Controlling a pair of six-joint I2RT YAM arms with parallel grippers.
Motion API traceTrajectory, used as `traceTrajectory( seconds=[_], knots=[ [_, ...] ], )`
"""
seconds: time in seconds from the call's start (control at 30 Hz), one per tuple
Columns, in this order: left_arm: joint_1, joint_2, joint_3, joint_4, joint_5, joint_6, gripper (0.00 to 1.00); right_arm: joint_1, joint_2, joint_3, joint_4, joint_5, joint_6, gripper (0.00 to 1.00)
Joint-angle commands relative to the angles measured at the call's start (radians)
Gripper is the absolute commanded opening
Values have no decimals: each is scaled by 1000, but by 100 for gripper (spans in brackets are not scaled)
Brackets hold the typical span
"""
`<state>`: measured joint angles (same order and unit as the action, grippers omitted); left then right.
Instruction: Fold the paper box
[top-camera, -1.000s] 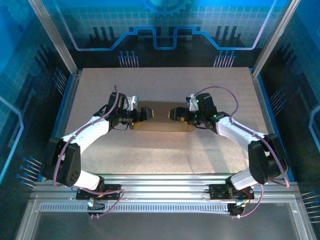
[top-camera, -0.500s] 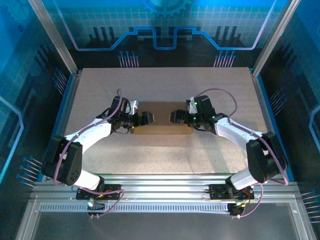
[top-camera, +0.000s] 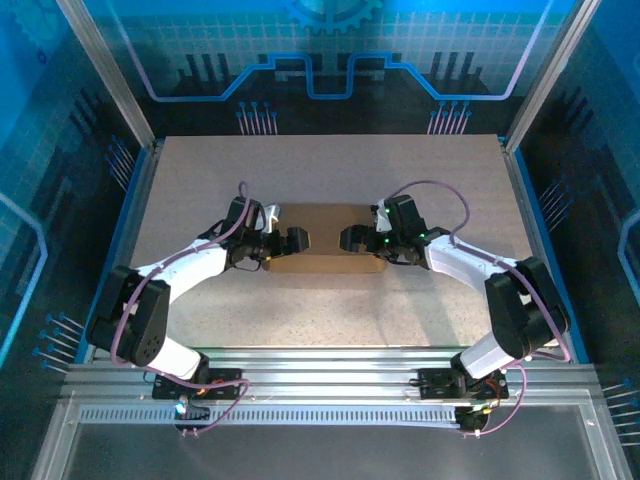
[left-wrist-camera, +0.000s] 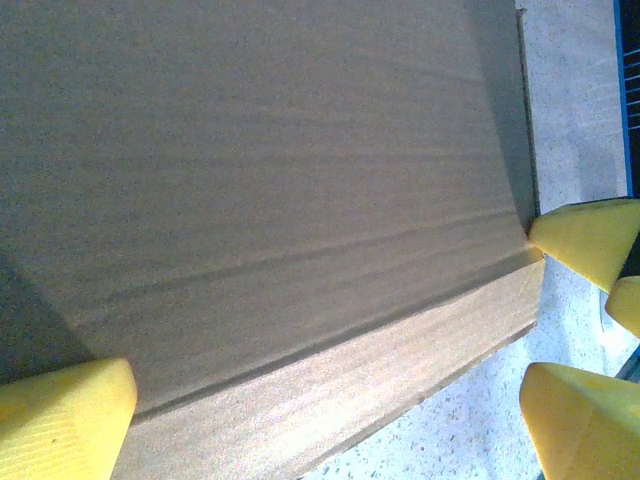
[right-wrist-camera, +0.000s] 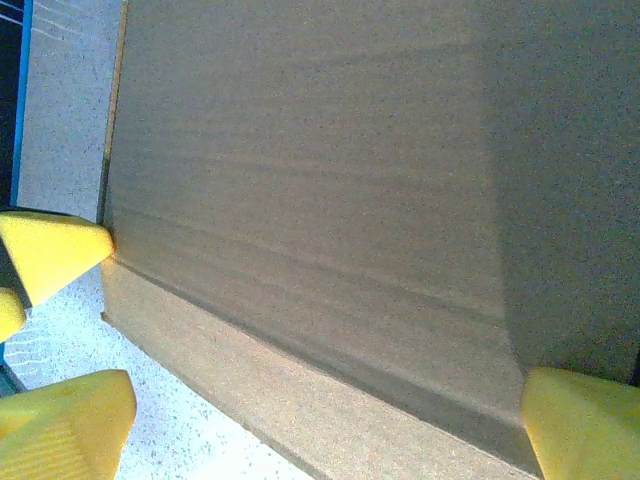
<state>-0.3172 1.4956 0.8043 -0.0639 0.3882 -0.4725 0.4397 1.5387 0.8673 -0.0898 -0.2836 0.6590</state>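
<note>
Here the left hand (top-camera: 297, 238) and right hand (top-camera: 347, 238) gape empty over the paper box (top-camera: 322, 246).

Robot lab: aluminium-framed enclosure (top-camera: 110, 75)

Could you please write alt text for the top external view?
A flat brown cardboard paper box lies on the speckled beige table; the left gripper and right gripper, both open, face each other over its two ends.

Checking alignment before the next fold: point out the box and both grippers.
box (top-camera: 322, 220): top view, bare top face between the grippers.
left gripper (top-camera: 296, 240): top view, midway between its fingertips.
right gripper (top-camera: 347, 239): top view, midway between its fingertips.
</note>
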Motion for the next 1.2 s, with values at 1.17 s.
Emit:
traceTrajectory(
  seconds=[1.17],
  knots=[
    [93,-22,190,-252,-118,60,99,-110,-103,102,-179,37,-118,100]
  ],
)
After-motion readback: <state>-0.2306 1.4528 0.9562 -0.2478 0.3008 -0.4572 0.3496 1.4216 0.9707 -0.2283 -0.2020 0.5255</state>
